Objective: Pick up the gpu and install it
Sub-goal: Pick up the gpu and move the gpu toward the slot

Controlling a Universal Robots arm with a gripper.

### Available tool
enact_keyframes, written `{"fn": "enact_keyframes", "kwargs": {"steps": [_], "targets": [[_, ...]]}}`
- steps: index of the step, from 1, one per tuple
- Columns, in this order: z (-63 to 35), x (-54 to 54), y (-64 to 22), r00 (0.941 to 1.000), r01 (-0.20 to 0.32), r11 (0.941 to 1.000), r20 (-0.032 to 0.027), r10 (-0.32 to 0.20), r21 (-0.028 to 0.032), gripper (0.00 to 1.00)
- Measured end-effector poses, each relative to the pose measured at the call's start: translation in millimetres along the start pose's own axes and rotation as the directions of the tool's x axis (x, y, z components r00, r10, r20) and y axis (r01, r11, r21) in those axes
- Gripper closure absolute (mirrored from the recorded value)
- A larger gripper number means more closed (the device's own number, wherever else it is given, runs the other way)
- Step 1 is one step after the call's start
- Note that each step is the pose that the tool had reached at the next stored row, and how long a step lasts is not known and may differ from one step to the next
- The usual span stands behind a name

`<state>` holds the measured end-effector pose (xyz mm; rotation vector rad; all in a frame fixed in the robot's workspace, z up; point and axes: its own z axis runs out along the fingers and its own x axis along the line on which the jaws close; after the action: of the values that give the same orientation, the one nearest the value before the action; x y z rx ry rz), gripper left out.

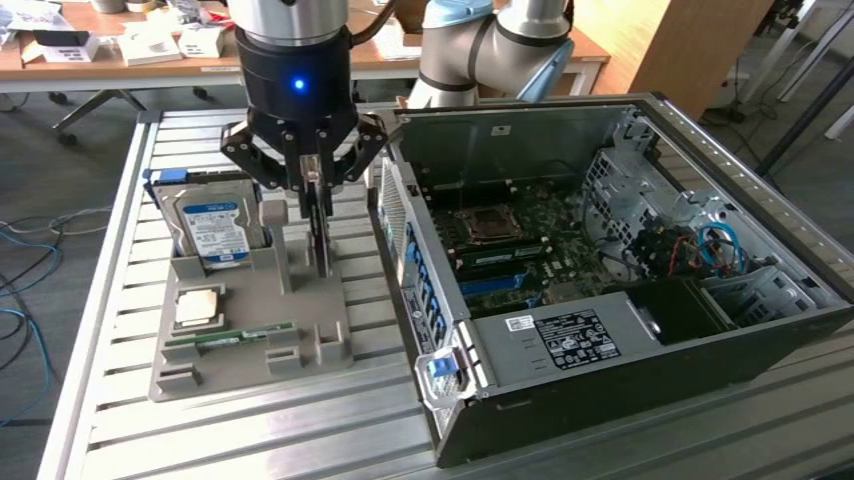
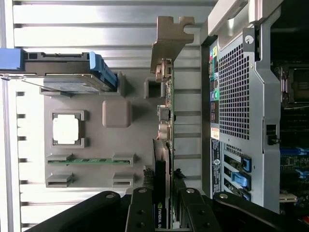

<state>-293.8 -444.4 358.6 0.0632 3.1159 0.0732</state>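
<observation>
The gpu [image 1: 322, 245] hangs on edge in my gripper above the grey holder tray [image 1: 247, 355], beside the open computer case [image 1: 561, 340]. In the wrist view the gpu [image 2: 165, 116] runs edge-on, its silver end bracket [image 2: 169, 38] at the far end and its black cooler between my fingers. My gripper [image 1: 316, 188] hangs straight down over the card, and in the wrist view the gripper [image 2: 162, 212] has its jaws closed against both faces of the board. The card's lower edge hangs clear above the holder.
The holder carries a hard drive [image 1: 214, 230] with a blue-white label, a square processor [image 1: 200, 307] and a thin green memory stick [image 1: 247, 335]. The case lies open with its motherboard [image 1: 521, 250] exposed. A slatted metal table [image 1: 267, 440] carries everything.
</observation>
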Motion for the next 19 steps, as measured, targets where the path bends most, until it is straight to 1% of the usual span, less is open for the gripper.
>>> {"fn": "enact_keyframes", "kwargs": {"steps": [7, 10, 14, 19], "targets": [[-0.1, 0.0, 0.0, 1.0000, 0.000, 1.0000, -0.0002, 0.000, 0.0001, 0.73], [-2.6, -0.1, 0.1, 1.0000, 0.000, 1.0000, -0.0003, 0.000, 0.0003, 0.73], [-10.3, -0.3, 0.5, 1.0000, 0.000, 1.0000, -0.0002, 0.000, 0.0002, 0.73], [-24.0, -0.6, 1.2, 1.0000, 0.000, 1.0000, -0.0002, 0.000, 0.0002, 0.73]]}}
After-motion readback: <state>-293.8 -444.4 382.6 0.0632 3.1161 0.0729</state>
